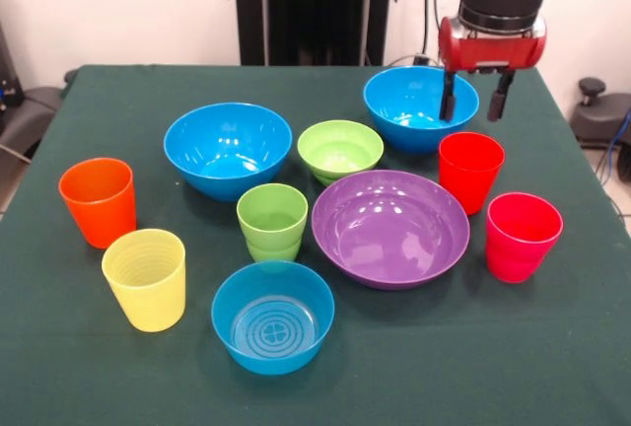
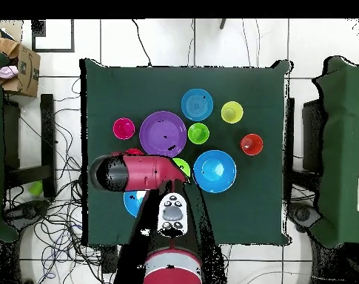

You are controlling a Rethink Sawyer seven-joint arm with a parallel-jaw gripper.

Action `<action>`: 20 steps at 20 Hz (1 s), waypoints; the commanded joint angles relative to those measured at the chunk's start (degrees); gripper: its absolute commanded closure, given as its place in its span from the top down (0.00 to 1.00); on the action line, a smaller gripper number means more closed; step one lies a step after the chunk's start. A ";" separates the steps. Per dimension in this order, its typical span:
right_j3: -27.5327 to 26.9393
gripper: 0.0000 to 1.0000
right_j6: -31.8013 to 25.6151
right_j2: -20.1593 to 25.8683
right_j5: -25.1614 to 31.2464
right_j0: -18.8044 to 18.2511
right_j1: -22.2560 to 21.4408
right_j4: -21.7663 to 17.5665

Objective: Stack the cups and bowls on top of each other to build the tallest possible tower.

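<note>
Green table (image 1: 552, 347) carries scattered, unstacked cups and bowls; my gripper (image 1: 474, 99) hangs released, seemingly just above the red cup (image 1: 470, 170).

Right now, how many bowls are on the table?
5: large blue bowl centre-left, another blue bowl behind the gripper, small green bowl, purple bowl, small blue bowl nearest.

I see open green cloth along the lower right of the front frame and down the left edge, while the purple bowl (image 1: 390, 229), red cup (image 1: 470, 171) and pinkish-red cup (image 1: 523, 236) crowd the right-centre under my gripper (image 1: 474, 102).
</note>
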 commanded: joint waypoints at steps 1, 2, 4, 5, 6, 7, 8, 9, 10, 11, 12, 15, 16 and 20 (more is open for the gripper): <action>-4.17 1.00 7.02 2.92 4.75 -0.22 2.84 1.00; -4.35 1.00 7.45 2.62 5.06 0.21 2.81 1.10; -4.49 1.00 8.43 1.95 5.74 1.14 2.51 1.36; -4.54 1.00 8.99 1.72 5.88 1.54 2.46 1.61; -4.59 1.00 9.54 1.49 6.02 1.94 2.40 1.86; -4.57 1.00 9.80 1.46 5.62 2.13 2.59 1.98; -4.54 1.00 10.06 1.44 5.22 2.32 2.78 2.09; -4.65 1.00 9.94 1.42 5.05 2.31 2.99 2.10; -4.26 1.00 9.92 1.34 4.78 2.40 2.93 2.08; -4.19 1.00 9.86 1.26 4.77 2.43 2.89 2.09; -3.64 1.00 9.87 1.25 4.58 2.51 2.60 2.11; -3.18 1.00 10.24 1.09 3.49 2.95 2.84 2.20; -3.29 1.00 10.46 1.02 3.01 3.16 3.25 2.29; -2.97 1.00 11.89 0.52 1.87 4.53 3.65 2.93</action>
